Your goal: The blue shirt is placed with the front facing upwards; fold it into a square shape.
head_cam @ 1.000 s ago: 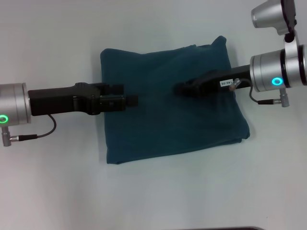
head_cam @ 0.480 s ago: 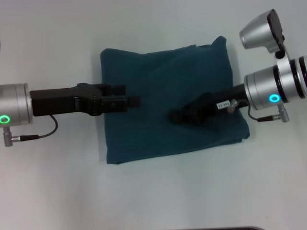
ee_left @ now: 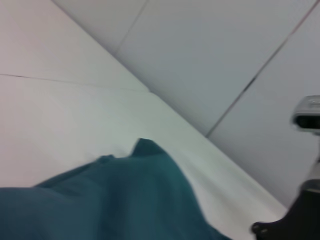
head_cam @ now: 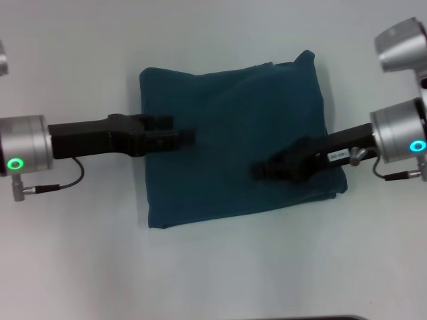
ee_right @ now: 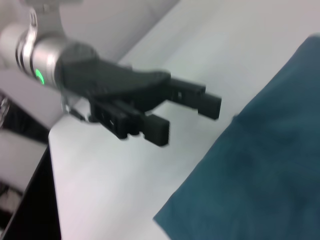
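The blue shirt (head_cam: pixel 233 100) lies folded into a rough square on the white table (head_cam: pixel 80 253), showing only plain teal cloth. My left gripper (head_cam: pixel 181 131) hovers over the shirt's left edge; the right wrist view shows the left gripper (ee_right: pixel 186 119) open, with nothing between its fingers. My right gripper (head_cam: pixel 259 170) reaches in from the right over the shirt's lower right part. A raised corner of the shirt (ee_left: pixel 125 200) shows in the left wrist view. The shirt's edge (ee_right: pixel 260 170) shows in the right wrist view.
Bare white table surrounds the shirt on every side. A dark table edge (ee_right: pixel 30 200) with a drop to the floor shows in the right wrist view. A wall (ee_left: pixel 225 60) stands behind the table.
My right gripper has swung from the shirt's upper middle down towards its lower right and drawn back to the right. My left gripper has shifted slightly. The shirt has not moved.
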You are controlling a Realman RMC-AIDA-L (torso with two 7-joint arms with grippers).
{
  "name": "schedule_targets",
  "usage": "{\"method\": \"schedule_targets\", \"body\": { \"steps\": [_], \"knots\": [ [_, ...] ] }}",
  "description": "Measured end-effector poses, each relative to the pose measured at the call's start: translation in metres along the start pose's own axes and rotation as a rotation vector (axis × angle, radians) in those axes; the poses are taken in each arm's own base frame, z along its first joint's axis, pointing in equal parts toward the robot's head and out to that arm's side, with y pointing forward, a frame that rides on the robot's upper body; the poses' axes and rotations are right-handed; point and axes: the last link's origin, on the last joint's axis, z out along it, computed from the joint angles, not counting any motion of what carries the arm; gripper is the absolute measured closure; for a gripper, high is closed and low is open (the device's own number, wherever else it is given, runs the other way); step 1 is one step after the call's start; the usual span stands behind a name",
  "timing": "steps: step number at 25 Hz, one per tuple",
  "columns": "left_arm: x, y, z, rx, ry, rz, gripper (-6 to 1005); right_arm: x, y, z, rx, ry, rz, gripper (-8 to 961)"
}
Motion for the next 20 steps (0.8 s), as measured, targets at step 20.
{"method": "schedule_targets", "body": {
  "steps": [20],
  "knots": [
    [-0.013,-0.02,0.017,0.153,-0.09,-0.003,193,-0.001,-0.005,-0.031,0.031,-0.108,0.036,900]
  ]
}}
